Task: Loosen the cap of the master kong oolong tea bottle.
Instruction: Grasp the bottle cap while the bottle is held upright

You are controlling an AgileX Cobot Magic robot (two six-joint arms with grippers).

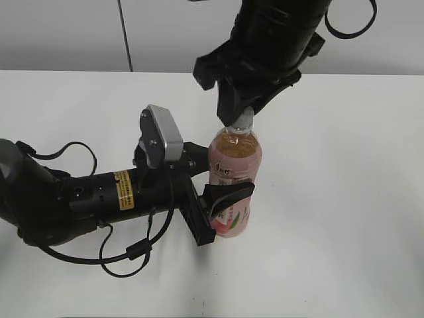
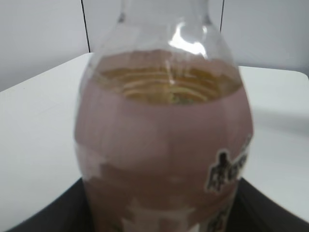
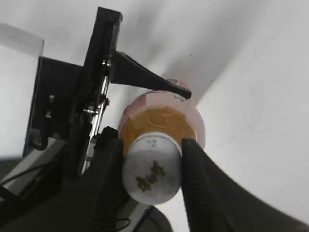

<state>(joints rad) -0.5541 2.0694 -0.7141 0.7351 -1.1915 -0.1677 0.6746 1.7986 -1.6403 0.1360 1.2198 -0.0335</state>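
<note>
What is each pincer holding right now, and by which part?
The left pincer clamps the oolong tea bottle around its labelled body. The right pincer grips the white cap by its sides.

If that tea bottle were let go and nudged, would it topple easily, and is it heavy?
The master kong oolong tea bottle looks tall and slim, so a sideways nudge near the top could probably tip it. It seems nearly full of amber tea, so likely fairly heavy for its size. Right now the left gripper clamps its body and the right gripper pinches the cap, steadying it.
</note>
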